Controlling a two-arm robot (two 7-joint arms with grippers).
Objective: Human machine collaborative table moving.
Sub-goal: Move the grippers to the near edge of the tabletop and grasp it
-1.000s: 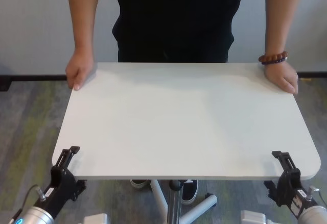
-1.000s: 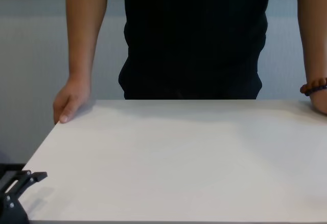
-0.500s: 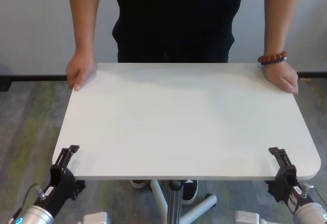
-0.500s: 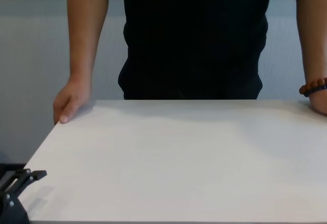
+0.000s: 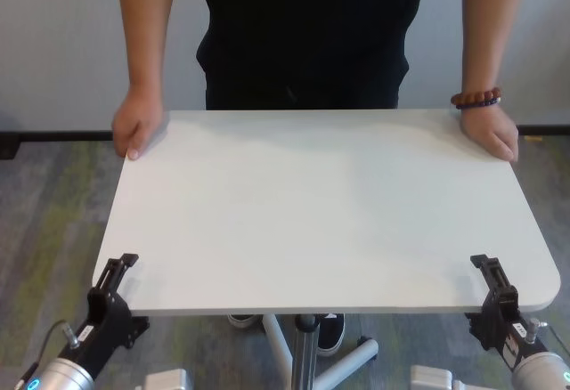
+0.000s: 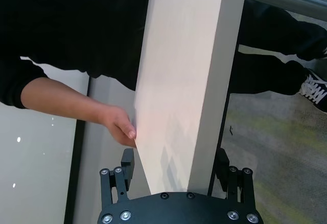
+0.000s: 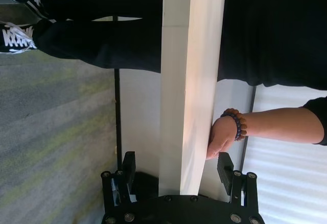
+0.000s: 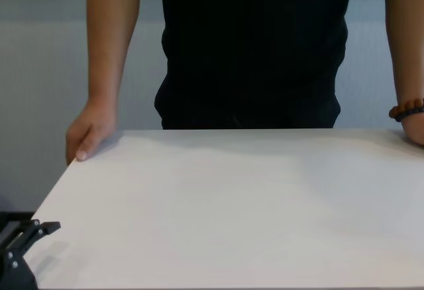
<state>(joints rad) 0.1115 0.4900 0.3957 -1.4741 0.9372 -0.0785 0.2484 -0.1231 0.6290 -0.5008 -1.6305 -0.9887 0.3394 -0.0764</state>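
Note:
The white table (image 5: 329, 212) stands between me and the human (image 5: 307, 34), who wears black and holds the far corners with both hands, a bead bracelet (image 5: 475, 100) on one wrist. My left gripper (image 5: 116, 276) straddles the near left corner edge. My right gripper (image 5: 492, 279) straddles the near right corner edge. In the left wrist view the gripper (image 6: 173, 165) has the table (image 6: 179, 81) edge between its fingers (image 6: 126, 161) with gaps on both sides. The right wrist view shows the same for the right gripper (image 7: 176, 166) and the table (image 7: 186, 81). Both are open.
The table's grey post (image 5: 305, 354) and white base leg (image 5: 349, 365) stand under the near edge, with the person's shoes (image 5: 331, 332) behind. Grey-green carpet (image 5: 44, 230) lies all round. A pale wall (image 5: 53, 43) is behind the person. The left gripper's finger (image 8: 30, 230) shows in the chest view.
My right gripper has shifted slightly left along the near edge. The person's hand at the far left corner has moved a little outward. My left gripper has stayed put.

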